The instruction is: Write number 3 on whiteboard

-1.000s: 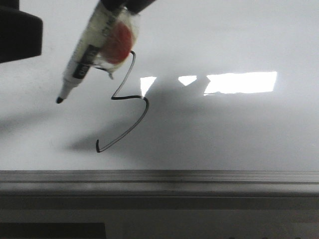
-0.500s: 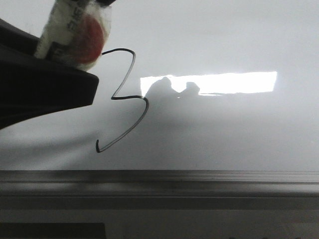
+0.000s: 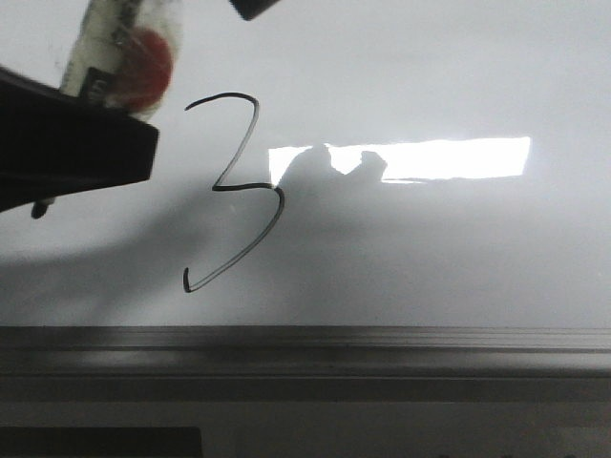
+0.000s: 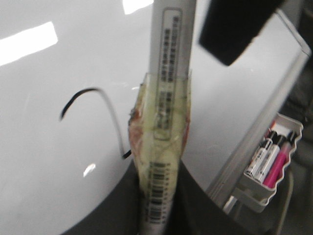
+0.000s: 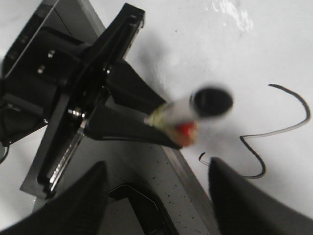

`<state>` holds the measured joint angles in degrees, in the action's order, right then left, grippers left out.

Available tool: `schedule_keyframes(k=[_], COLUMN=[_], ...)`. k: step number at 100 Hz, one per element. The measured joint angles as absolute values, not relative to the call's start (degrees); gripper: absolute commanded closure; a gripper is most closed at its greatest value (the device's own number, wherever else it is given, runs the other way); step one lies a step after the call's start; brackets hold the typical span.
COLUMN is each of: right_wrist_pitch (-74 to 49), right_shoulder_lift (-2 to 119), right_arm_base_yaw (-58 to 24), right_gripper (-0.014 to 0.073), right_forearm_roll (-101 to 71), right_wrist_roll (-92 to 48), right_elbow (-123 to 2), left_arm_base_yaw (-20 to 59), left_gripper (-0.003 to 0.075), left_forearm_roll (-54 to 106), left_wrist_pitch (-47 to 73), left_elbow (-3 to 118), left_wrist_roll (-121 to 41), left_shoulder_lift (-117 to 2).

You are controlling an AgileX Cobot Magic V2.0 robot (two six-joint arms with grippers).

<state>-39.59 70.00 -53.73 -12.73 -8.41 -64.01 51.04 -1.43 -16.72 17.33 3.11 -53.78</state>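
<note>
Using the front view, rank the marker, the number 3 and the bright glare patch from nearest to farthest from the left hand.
1. marker: gripped in the left hand, upper left.
2. number 3: to the right of the hand, drawn on the whiteboard.
3. glare patch: farther right, beyond the 3.

My left end effector (image 5: 168,129) is clamped shut, wrist angled low. My right end effector (image 5: 156,193) hangs with fingers spread.
</note>
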Motion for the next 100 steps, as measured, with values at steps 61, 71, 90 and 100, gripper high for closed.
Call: schedule_keyframes(k=[61,71,90,100], right_wrist_pitch=[-39.6,-39.6,-39.6,-39.6], right_shoulder_lift=[67.2,67.2,67.2,67.2], right_arm_base_yaw=[-50.8,-50.8,-50.8,-50.8], right_gripper=[0.0126,0.0126,0.0126,0.0126], right_forearm_roll=[-12.0,-12.0,-12.0,-12.0], right_wrist_roll=[-8.6,-8.6,-8.6,-8.6], right_elbow=[-64.0,-64.0,-64.0,-64.0], left_arm_base_yaw=[47.4,47.4,47.7,47.9], left_gripper=[0.0736,0.0638,0.0297,0.0292], left_forearm_roll=[38.0,37.8,37.8,37.5], left_wrist_pitch=[-9.9,-9.9,-10.2,-10.3], left_elbow=[17.8,17.9,18.2,18.5], left_wrist_roll=[3.8,3.8,3.8,4.0], left_shoulder_lift=[-56.7,-57.1,-57.3,-57.3])
